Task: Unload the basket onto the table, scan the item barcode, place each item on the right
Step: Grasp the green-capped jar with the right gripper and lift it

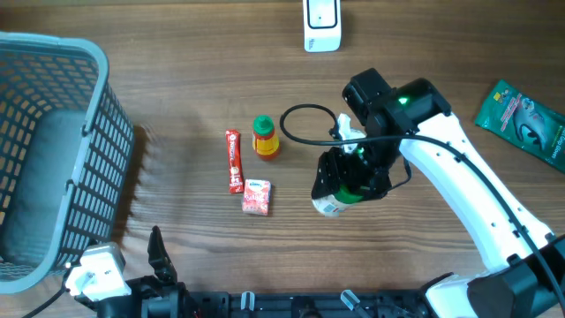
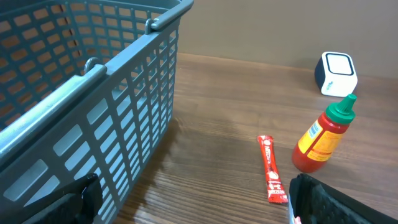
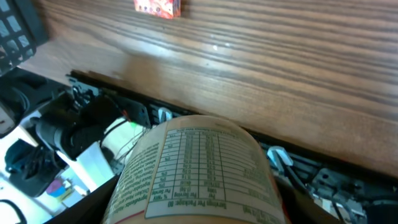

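Holds the right arm in a long diagonal from the lower right corner of the overhead frame up toward centre, with the wrist folded back down and to the left. Points the right gripper down at the table just right of centre, jaws partway in and closed on a white container poking out below the black wrist housing. Fills the lower middle of the right wrist view with that same container, printed table of small text turned to the lens, dark jaw parts at either side. Leaves the scanner at the top edge, well apart from the held item. Keeps the left gripper low in the bottom left corner of the overhead frame, jaws spread wide around nothing, black fingers at both lower corners of the left wrist view. Faces a grey basket at the left edge. Shows, left of the right gripper, a green-capped bottle, a red stick packet and a small pink packet. Shows a green pouch at the right edge.
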Controlling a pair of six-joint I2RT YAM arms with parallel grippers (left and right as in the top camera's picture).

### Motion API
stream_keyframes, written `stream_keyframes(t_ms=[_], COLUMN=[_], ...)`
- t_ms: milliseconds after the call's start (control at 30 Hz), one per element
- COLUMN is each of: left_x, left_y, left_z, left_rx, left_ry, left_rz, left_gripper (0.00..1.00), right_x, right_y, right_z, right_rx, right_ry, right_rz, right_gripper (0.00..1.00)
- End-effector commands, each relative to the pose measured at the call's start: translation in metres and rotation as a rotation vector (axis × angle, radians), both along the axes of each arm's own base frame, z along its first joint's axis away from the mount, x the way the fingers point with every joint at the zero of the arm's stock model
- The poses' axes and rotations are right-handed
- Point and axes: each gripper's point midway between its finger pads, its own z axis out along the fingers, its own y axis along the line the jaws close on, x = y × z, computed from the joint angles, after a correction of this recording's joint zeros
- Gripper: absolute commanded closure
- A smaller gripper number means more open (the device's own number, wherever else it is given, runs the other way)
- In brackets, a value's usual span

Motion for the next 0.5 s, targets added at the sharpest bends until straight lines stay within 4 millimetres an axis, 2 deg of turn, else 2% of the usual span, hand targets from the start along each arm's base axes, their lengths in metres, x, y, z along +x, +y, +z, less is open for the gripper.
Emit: stream_keyframes(t_ms=[0, 100, 200, 233, 300, 367, 467], left_x=[-0.001, -0.001, -0.001, -0.001, -0.001, -0.001, -0.001], left_y=[0.000, 0.000, 0.000, 0.000, 0.000, 0.000, 0.000], left_z=[0.002, 0.002, 0.002, 0.002, 0.002, 0.002, 0.002], left_rx=[-0.007, -0.007, -0.007, -0.007, -0.007, -0.007, -0.007], left_ry=[-0.012, -0.012, -0.012, -0.012, -0.012, -0.012, -0.012], left_rz=[0.002, 0.002, 0.001, 0.002, 0.002, 0.001, 0.001], left_gripper=[0.00, 0.00, 0.00, 0.00, 0.00, 0.00, 0.00], right_x=[-0.007, 0.002, 0.009, 0.012, 0.011, 0.012, 0.018], right_y=[0.023, 0.028, 0.036, 0.037, 0.046, 0.040, 0.033], right_z=[0.025, 0.022, 0.005, -0.006, -0.010, -0.025, -0.027], right_rx=[0.179, 0.194, 0.211, 0.209, 0.298, 0.285, 0.276], right_ry=[0.017, -0.005, 0.072, 0.117, 0.198, 0.271, 0.273], right_rz=[0.026, 0.023, 0.026, 0.033, 0.060, 0.057, 0.034], right_gripper=[0.35, 0.35, 0.37, 0.39, 0.42, 0.44, 0.42])
